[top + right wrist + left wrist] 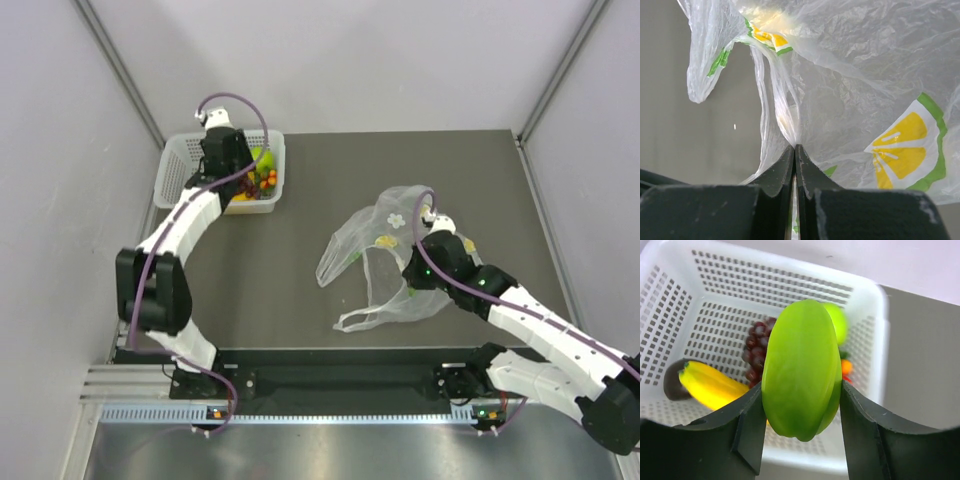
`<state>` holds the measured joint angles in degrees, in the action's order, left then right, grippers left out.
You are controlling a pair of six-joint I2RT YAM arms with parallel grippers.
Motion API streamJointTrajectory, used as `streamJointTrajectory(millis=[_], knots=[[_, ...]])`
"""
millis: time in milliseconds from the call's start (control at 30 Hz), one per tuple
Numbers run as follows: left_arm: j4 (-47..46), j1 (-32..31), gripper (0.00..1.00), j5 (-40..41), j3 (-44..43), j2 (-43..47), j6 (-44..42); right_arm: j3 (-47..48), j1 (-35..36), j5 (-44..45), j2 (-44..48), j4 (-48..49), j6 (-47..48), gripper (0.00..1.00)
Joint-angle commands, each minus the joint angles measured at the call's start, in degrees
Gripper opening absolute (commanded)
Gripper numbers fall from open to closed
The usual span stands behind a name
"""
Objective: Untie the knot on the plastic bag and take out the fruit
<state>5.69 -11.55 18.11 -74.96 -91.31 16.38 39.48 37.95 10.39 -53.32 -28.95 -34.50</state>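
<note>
Now gripped between the half-spread jaws of the left gripper: a green fruit, upright, hanging over the basket. Below, already in there: banana, grapes, apple, small orange fruits. Across the table, well apart from all that: bag, slack and flattened, pinched by a fold of film in the shut jaws of the right gripper. No tied knot to be made out. Contents, if any, impossible to tell.

Likely step: dropping the fruit in. Risks, as judged from here. Held by smooth, curved flanks only, so could slip or swivel early. If let go from this height, could bounce off the grapes or banana and roll, or knock the orange ones about. Released too near the rim, might tip out onto the table. With jaws opened only a little, might cling to one pad and get flung aside on withdrawal. On the other side: thin film under a hard pinch, apt to tear, or to drag the bag along with any pull. Better lowered first, centred over bare basket floor, then freed with a wide opening.
</note>
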Motion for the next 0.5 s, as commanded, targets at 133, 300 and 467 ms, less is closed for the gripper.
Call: streamJointTrajectory(millis=[133,300,467], knots=[[0.45,8.65,0.00,-5.27,-14.58,-16.96,1.46,3.85,-0.60,-2.13,2.69,0.21,3.39,0.00],[-0.07,9.97,0.24,-7.47,-15.22,-19.79,2.08,3.93,-0.60,-1.78,3.57,0.03,4.35,0.00],[0.02,10.15,0.99,-6.42,-12.94,-17.07,1.90,4.02,-0.60,-1.87,3.57,-0.14,5.14,0.00]])
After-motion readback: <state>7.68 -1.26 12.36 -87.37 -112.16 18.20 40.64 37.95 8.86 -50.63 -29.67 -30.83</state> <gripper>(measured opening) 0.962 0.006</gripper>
